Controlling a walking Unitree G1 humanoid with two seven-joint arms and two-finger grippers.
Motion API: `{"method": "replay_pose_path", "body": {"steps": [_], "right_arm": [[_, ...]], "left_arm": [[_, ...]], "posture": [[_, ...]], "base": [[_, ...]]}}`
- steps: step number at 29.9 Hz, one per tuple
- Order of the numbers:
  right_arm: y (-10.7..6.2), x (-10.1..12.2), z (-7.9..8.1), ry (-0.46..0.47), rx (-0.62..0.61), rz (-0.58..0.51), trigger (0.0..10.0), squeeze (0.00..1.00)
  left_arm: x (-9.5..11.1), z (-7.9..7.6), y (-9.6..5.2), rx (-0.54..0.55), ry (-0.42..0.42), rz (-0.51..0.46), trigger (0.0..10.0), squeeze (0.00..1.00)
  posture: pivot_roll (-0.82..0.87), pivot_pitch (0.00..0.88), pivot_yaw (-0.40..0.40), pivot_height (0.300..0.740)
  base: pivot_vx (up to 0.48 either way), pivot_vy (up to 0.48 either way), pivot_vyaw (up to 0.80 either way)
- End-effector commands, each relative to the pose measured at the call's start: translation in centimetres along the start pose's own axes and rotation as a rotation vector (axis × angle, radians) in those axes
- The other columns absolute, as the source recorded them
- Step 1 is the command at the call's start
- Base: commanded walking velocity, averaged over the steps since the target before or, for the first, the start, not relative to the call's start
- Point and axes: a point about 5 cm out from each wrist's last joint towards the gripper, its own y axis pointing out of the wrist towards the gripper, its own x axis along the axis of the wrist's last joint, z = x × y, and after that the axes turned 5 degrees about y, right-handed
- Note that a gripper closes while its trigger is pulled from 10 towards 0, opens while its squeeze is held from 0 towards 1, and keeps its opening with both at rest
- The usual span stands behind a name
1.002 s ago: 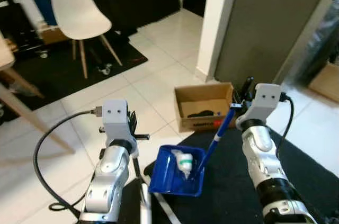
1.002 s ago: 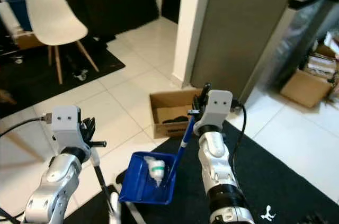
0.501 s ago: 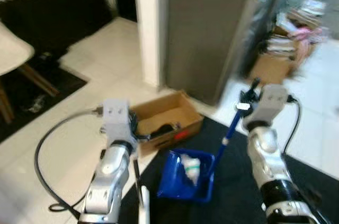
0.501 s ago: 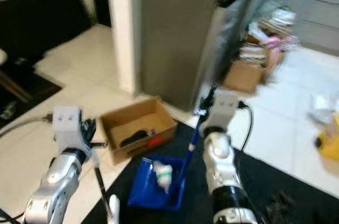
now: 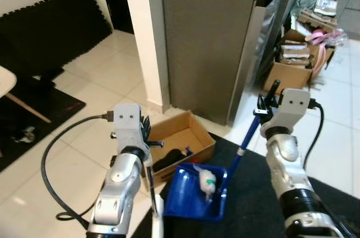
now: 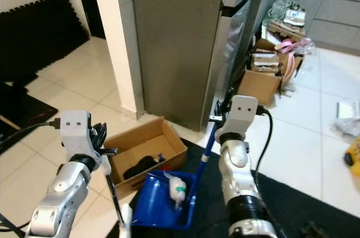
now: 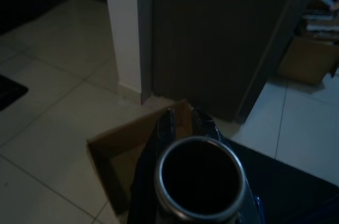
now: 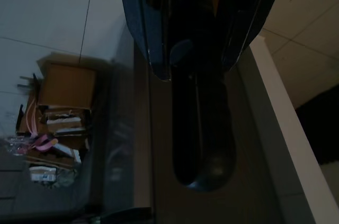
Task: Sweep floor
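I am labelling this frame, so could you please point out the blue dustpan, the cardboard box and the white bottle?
blue dustpan (image 5: 183, 203): left eye view, bare pan floor.
cardboard box (image 5: 198, 132): left eye view, inner right wall.
white bottle (image 6: 179, 186): right eye view, its body.

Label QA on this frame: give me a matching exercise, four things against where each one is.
Things:
1. blue plastic dustpan
2. small white bottle with a green band
3. open brown cardboard box
4. right gripper

Places:
A. on the white tile floor beside the grey cabinet
B. shut on the dustpan's blue handle
C. lying inside the dustpan
D. over the black mat, held by its long handle

Pairs: 1-D, 2-C, 3-A, 4-B
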Motion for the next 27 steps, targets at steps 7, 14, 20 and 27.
{"method": "replay_pose_path", "body": {"steps": [7, 14, 20, 27], "right_arm": [[0.4, 1.1, -0.2, 0.014, -0.007, -0.057, 10.0, 0.00], [1.7, 4.8, -2.7, -0.074, -0.027, -0.145, 10.0, 0.00], [1.6, 4.8, -4.1, -0.161, 0.000, -0.112, 10.0, 0.00], [1.6, 6.5, -6.9, -0.186, -0.052, -0.138, 10.0, 0.00]], "left_arm": [[0.3, 0.1, -0.1, -0.003, 0.025, -0.009, 10.0, 0.00], [-0.1, -0.4, -0.2, -0.041, 0.038, 0.007, 10.0, 0.00], [-0.1, -0.4, -0.2, -0.041, 0.036, 0.008, 10.0, 0.00], [-0.1, -0.3, -0.2, -0.045, 0.039, 0.012, 10.0, 0.00]], "posture": [[0.05, 0.069, 0.022, 0.740], [0.05, 0.060, 0.024, 0.740], [0.05, 0.060, 0.024, 0.740], [0.05, 0.063, 0.040, 0.740]], "base": [[0.202, 0.000, 0.00], [0.000, 0.000, 0.00], [0.000, 0.000, 0.00], [0.000, 0.000, 0.00]]}}
